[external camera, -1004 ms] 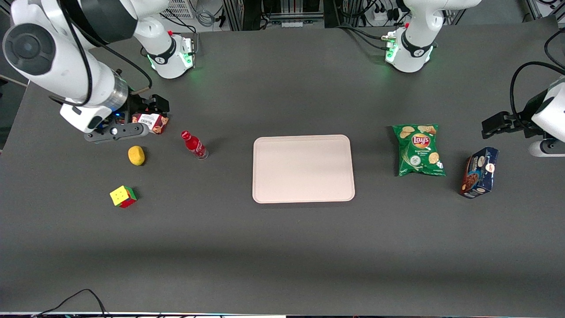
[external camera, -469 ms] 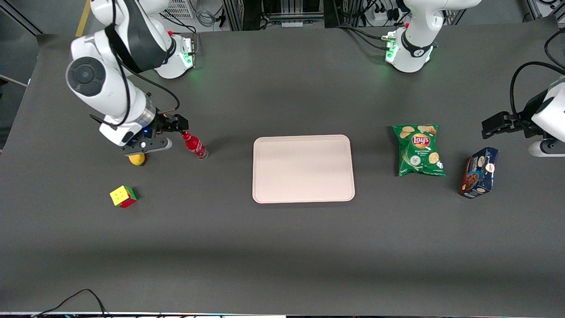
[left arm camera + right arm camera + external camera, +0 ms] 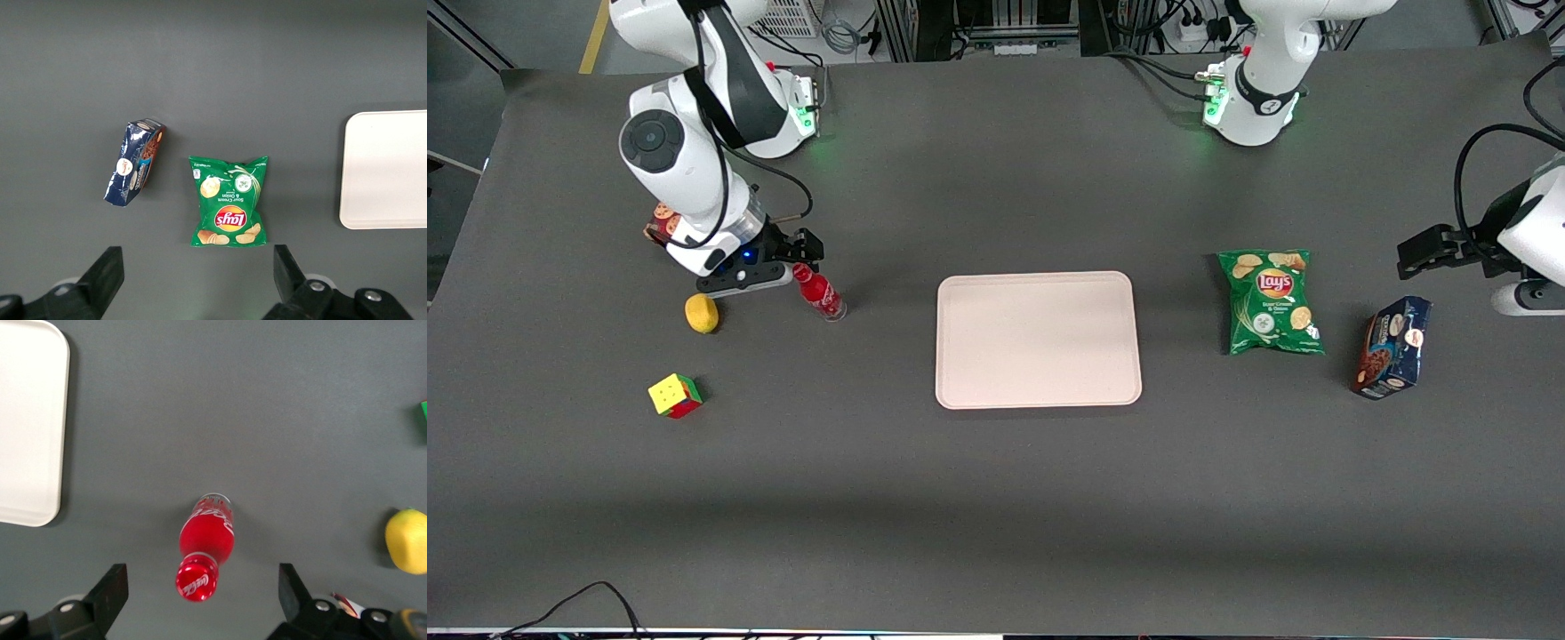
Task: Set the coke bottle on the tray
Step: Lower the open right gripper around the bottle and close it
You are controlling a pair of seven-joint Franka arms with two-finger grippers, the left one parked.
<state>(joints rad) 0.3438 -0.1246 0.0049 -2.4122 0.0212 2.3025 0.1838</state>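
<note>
The coke bottle stands upright on the dark table, with red cap, red label and clear base. It also shows in the right wrist view, seen from above, cap nearest the camera. My right gripper hangs just above the bottle's cap, open, with one finger on each side and clear of the bottle. The pale pinkish-beige tray lies flat in the middle of the table, toward the parked arm's end from the bottle. Its rim shows in the right wrist view.
A yellow lemon and a coloured cube lie near the bottle, nearer the front camera. A red cookie box peeks out under the arm. A green chips bag and a blue box lie toward the parked arm's end.
My right arm has swung from over the red cookie box to the bottle, and the gripper now hangs over its cap. The bottle has not moved.
</note>
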